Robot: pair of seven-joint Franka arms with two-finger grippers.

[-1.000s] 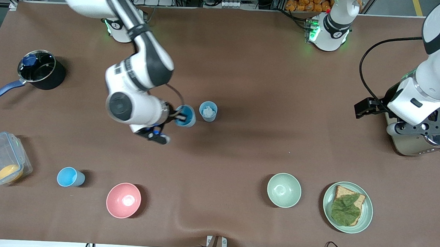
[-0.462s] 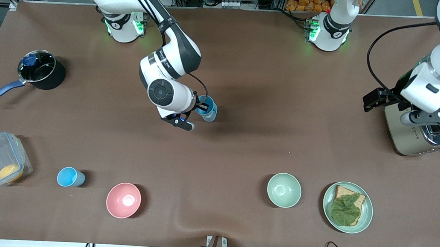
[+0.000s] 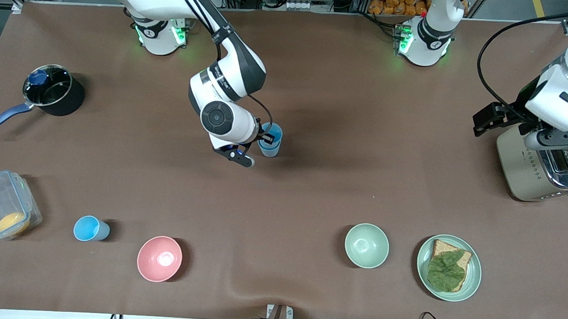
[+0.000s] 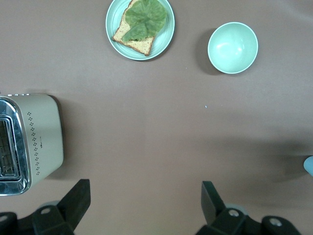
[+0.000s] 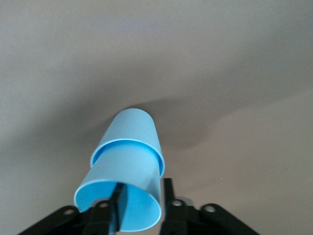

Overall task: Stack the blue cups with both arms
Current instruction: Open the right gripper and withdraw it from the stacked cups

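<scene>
My right gripper (image 3: pixel 266 138) is opening on the wall of a bright blue cup (image 3: pixel 274 131), one finger inside and one outside. That cup sits partly nested in a paler blue cup (image 3: pixel 269 151) standing at the table's middle. In the right wrist view the released cup (image 5: pixel 128 183) tilts out of the lower cup (image 5: pixel 134 126), with the gripper (image 5: pixel 142 193) at its rim. A third blue cup (image 3: pixel 91 228) stands apart, near the front camera toward the right arm's end. My left gripper (image 3: pixel 559 139) is open and empty over the toaster; its fingers spread wide in the left wrist view (image 4: pixel 144 191).
A toaster (image 3: pixel 531 167) stands at the left arm's end. A pale green bowl (image 3: pixel 366 245) and a plate (image 3: pixel 424 266) with bread and a leaf lie near the front camera. A pink bowl (image 3: pixel 159 258), a clear box (image 3: pixel 0 211) and a black pot (image 3: pixel 54 89) lie toward the right arm's end.
My right gripper carried the bright blue cup from beside the paler cup to over it and set it partly into it. My left arm drifted toward the bases over the toaster.
</scene>
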